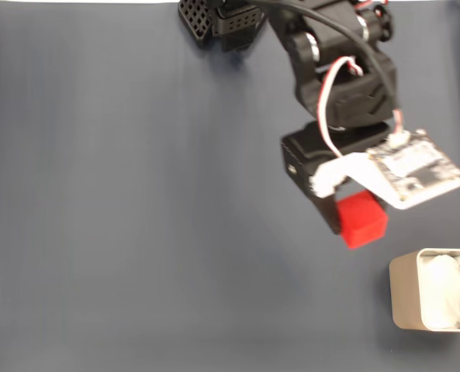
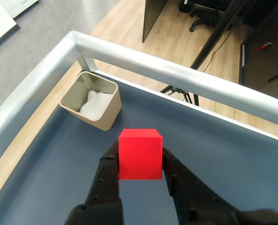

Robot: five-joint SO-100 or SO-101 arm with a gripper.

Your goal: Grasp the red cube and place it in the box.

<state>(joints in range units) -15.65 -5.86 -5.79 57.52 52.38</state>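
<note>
While your gripper (image 2: 139, 161) is clamped on the red cube (image 2: 139, 153) and carries it clear of the table (image 1: 136, 232), the grasp looks done, and you have yet to drop it into the box (image 2: 108, 110) ahead-left in the wrist view.

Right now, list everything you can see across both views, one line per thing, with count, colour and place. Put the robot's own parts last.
red cube: one, bright red, held between the hand's fingers above the table, apart from the box.
box: one, pale beige, by the table's edge; bottom right in the fixed view, upper left in the wrist view.
padding: one lump, white, inside the box.
table: one, dark blue-grey top with a silver rail round it.
office chair: one, black, on the wooden floor beyond the table.
circuit board: one, pale, mounted on the arm.
arm: one, black, reaching in from the top of the fixed view.
hand: one, black, shut on the cube.
</note>
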